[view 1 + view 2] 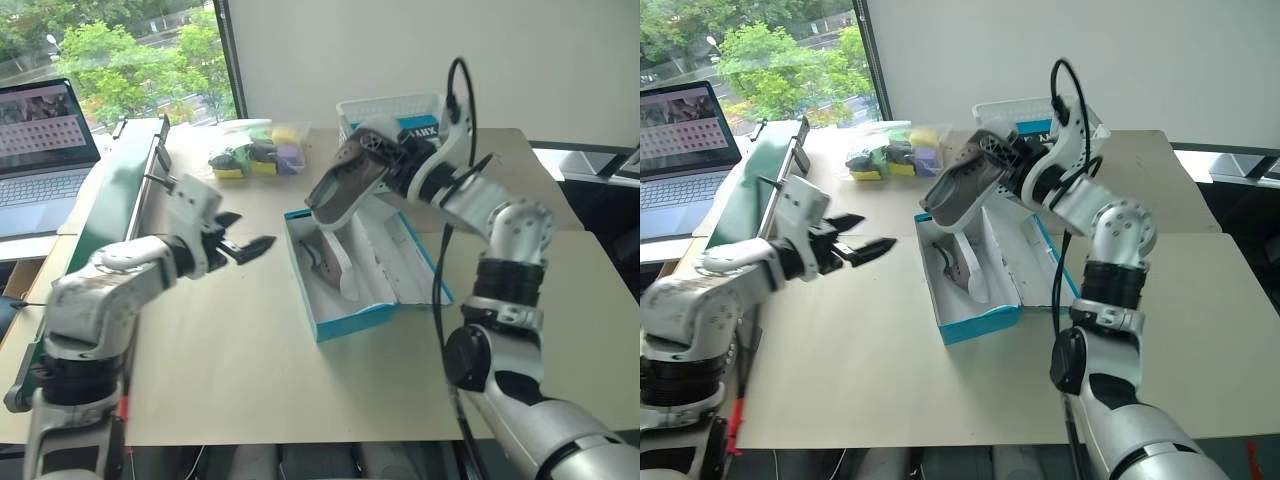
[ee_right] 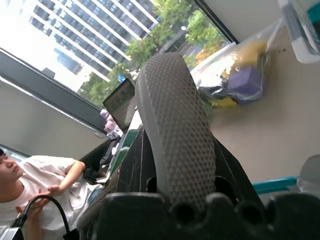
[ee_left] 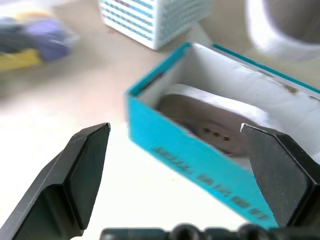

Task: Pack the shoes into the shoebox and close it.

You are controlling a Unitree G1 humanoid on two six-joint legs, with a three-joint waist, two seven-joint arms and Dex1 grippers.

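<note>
The blue shoebox lies open on the table, its lid folded flat to the right. One grey-brown shoe with a white sole rests inside it. My right gripper is shut on the other shoe at its heel end and holds it tilted, toe down, above the box's far end. The right wrist view looks along that shoe's textured sole. My left gripper hangs open and empty over the table, left of the box, pointing toward it. The left wrist view shows the box between its fingers.
A white lattice basket stands behind the box. A clear bag of yellow, purple and black items lies at the back. A green board and a laptop sit to the left. A person sits to the left of the table.
</note>
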